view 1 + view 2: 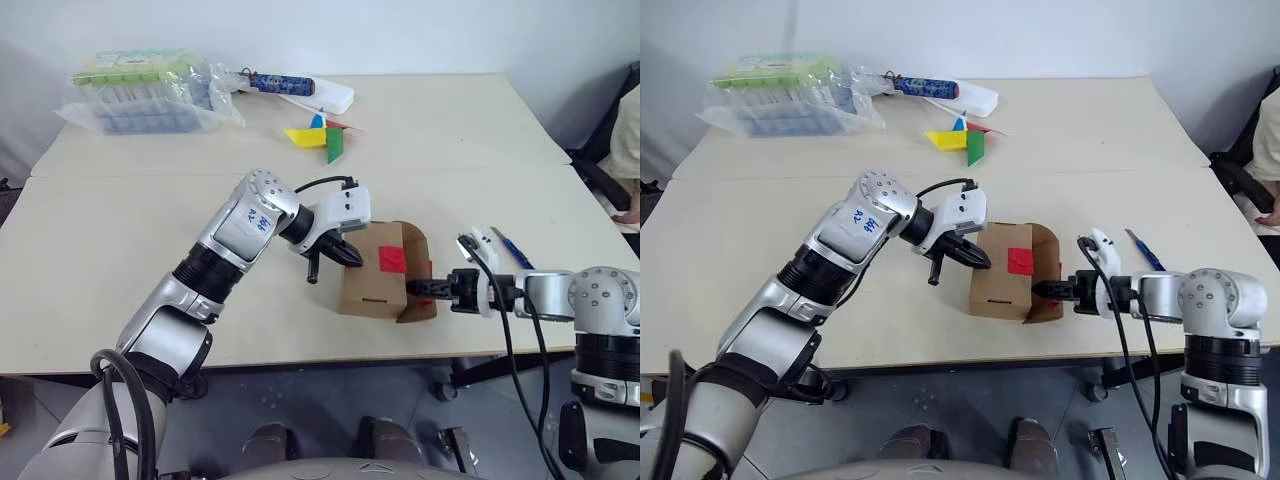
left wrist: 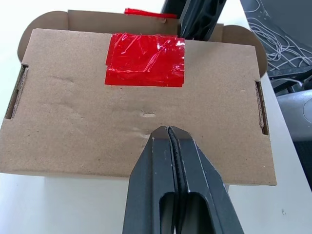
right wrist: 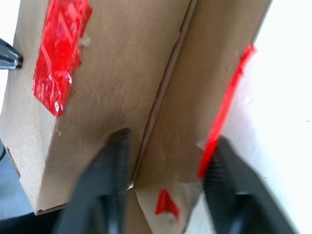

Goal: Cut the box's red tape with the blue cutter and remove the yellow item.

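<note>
Box (image 1: 380, 270): near table (image 1: 120, 250) front edge, red tape (image 1: 392, 259) on top. Left gripper (image 2: 170, 134) pressed together on its lid. Right gripper (image 3: 165, 146) straddles an opened flap, grip uncertain; contents hidden. Blue cutter (image 1: 512, 249) right of box.

Clear plastic package (image 1: 140, 90), paper pinwheel (image 1: 322, 137), perhaps a patterned tube (image 1: 282, 83)

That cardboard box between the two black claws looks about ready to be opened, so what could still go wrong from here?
1. The right gripper is at the box's open flap; pulling may drag the light box, since the shut left gripper only presses on it.
2. The flap could tear where red tape remnants cling.
3. The blue cutter lies near the right arm and could get knocked away.
</note>
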Available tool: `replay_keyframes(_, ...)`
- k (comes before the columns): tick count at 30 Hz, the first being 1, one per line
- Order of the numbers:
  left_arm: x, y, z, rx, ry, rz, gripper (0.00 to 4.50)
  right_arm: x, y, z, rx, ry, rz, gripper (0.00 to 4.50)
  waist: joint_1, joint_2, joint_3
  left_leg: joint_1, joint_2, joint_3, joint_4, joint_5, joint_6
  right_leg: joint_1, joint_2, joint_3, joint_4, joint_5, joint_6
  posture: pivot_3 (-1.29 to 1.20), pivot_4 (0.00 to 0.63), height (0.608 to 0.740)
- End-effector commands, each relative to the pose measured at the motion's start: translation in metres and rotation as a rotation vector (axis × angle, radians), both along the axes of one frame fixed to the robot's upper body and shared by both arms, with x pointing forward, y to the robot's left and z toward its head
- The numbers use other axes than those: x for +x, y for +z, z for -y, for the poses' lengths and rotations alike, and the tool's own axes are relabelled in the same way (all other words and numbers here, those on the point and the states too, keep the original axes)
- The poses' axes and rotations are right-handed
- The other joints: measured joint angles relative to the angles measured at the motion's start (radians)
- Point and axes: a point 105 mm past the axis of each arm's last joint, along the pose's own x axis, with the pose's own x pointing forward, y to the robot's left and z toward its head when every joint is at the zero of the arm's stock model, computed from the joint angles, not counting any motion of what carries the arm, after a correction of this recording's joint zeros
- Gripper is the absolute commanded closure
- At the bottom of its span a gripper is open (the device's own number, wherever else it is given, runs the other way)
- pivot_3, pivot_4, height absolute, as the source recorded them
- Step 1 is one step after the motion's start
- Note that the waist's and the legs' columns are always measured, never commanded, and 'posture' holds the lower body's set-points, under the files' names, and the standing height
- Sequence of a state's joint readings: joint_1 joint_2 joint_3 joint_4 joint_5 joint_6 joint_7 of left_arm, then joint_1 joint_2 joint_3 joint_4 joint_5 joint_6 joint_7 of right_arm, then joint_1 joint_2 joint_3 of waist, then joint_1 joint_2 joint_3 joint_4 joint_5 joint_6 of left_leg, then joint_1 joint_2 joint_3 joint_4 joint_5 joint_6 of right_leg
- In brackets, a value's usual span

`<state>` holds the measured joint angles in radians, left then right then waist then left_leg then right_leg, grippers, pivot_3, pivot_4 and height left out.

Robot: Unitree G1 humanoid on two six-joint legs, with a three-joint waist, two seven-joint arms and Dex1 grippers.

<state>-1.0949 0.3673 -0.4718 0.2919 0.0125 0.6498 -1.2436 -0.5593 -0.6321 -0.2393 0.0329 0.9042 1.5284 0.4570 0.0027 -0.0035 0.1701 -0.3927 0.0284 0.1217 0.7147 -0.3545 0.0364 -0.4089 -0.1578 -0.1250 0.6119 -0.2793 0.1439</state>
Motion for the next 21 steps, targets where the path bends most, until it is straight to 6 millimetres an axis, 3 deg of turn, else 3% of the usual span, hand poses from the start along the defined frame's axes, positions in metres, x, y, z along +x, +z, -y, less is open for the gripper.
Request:
replay_keyframes(1,-0.002,-0.015,0.0,0.042,0.0,-0.032,4.5,0.001,0.005,0.002,-0.001,0.004,0.021,3.91,0.0,0.0,0.0,0.0,0.0,0.0,0.0,0.0,0.0,0.0,0.0,0.0,0.0,0.0,0.0,0.0,0.15,0.74)
replay_keyframes(3,0.0,-0.015,0.0,0.043,0.002,-0.032,4.5,0.003,0.005,0.006,-0.014,-0.019,0.02,4.48,0.001,0.0,0.0,0.0,0.0,0.0,0.0,0.0,0.0,0.0,0.0,0.0,0.0,0.0,0.0,0.0,0.15,0.74)
replay_keyframes(14,0.005,-0.021,0.001,0.055,0.001,-0.026,4.5,0.006,0.024,0.015,-0.092,-0.061,0.076,4.48,0.015,0.0,0.0,0.0,0.0,0.001,0.001,0.0,0.0,0.0,0.0,0.002,0.0,0.0,0.0,0.0,0.15,0.74)
replay_keyframes(21,0.008,-0.028,0.002,0.061,0.003,-0.024,4.5,0.006,0.047,0.007,-0.165,-0.039,0.168,4.48,0.022,0.0,0.0,-0.001,0.001,0.001,0.001,0.0,0.001,0.0,-0.001,0.002,0.0,0.0,0.0,0.0,0.15,0.74)
